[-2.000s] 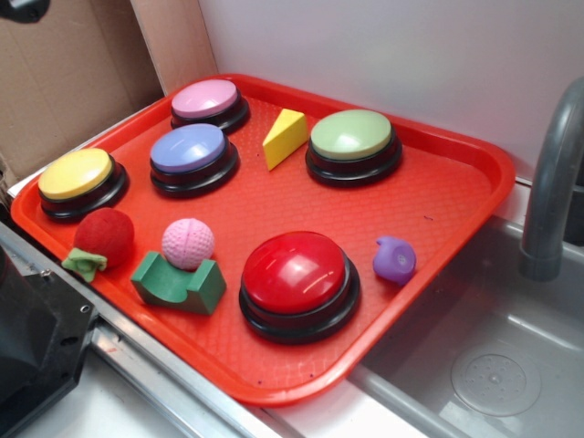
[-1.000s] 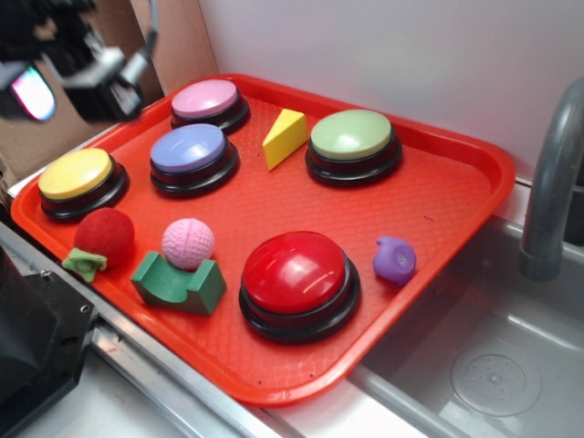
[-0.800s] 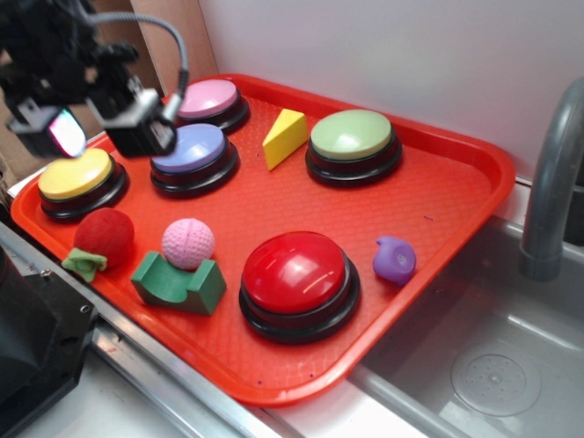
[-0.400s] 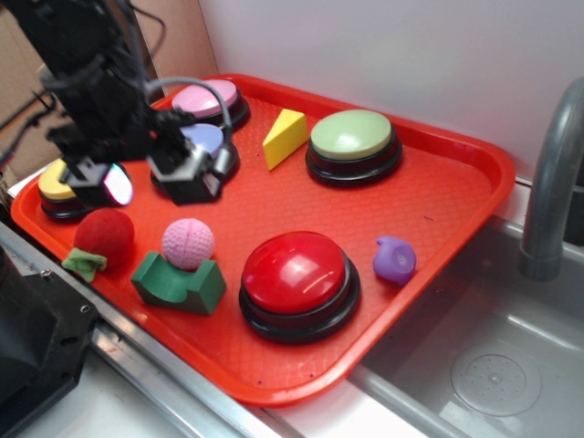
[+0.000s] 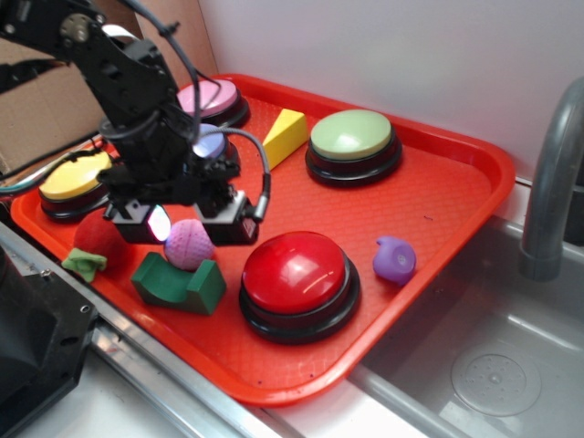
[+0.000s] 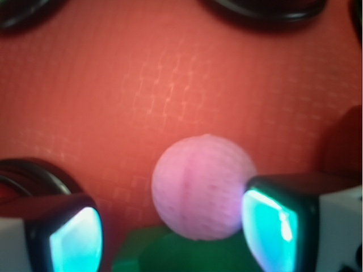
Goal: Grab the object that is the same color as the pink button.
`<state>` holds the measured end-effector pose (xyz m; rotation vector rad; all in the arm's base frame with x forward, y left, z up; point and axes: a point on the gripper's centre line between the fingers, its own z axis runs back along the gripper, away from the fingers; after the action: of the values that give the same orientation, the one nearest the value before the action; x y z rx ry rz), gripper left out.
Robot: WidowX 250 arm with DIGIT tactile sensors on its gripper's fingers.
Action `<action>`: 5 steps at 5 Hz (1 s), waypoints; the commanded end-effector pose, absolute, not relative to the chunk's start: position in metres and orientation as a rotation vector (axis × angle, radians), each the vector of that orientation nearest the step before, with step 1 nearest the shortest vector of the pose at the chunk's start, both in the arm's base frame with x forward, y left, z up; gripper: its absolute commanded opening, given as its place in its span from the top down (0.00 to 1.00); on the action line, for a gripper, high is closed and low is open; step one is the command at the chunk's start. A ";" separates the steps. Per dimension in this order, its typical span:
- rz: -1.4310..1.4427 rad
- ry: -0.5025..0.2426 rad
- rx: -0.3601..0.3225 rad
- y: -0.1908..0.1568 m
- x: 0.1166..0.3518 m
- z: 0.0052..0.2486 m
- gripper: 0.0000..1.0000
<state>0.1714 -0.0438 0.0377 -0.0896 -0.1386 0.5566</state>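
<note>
The object, a small pink grooved ball (image 5: 189, 246), rests just behind a green block (image 5: 178, 285) near the front of the red tray (image 5: 429, 214). My gripper (image 5: 185, 228) is open and down around it, one finger on each side. In the wrist view the pink ball (image 6: 201, 187) lies between the glowing pads, close against the right pad (image 6: 272, 226), with a gap to the left pad (image 6: 74, 241). The pink button (image 5: 217, 95) stands at the tray's far left corner, partly hidden behind my arm.
A fuzzy red ball (image 5: 94, 239) lies just left of the gripper, and a large red button (image 5: 294, 274) just right of it. Yellow (image 5: 68, 175), lavender (image 5: 215, 146) and green (image 5: 353, 137) buttons, a yellow wedge (image 5: 285, 137) and a purple piece (image 5: 394, 260) share the tray. A sink (image 5: 493, 365) lies to the right.
My arm has come in from the upper left, travelled over the yellow and lavender buttons and dropped until the open fingers straddle the pink ball. Nothing on the tray has moved.
</note>
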 end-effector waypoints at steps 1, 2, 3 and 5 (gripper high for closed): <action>0.551 -0.154 -0.065 -0.039 0.176 0.023 0.00; 0.569 -0.164 -0.056 -0.037 0.178 0.021 0.00; 0.584 -0.156 -0.060 -0.035 0.179 0.020 1.00; 0.559 -0.124 -0.095 -0.034 0.187 0.036 1.00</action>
<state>0.1751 -0.0325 0.0280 -0.0673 -0.0736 0.5694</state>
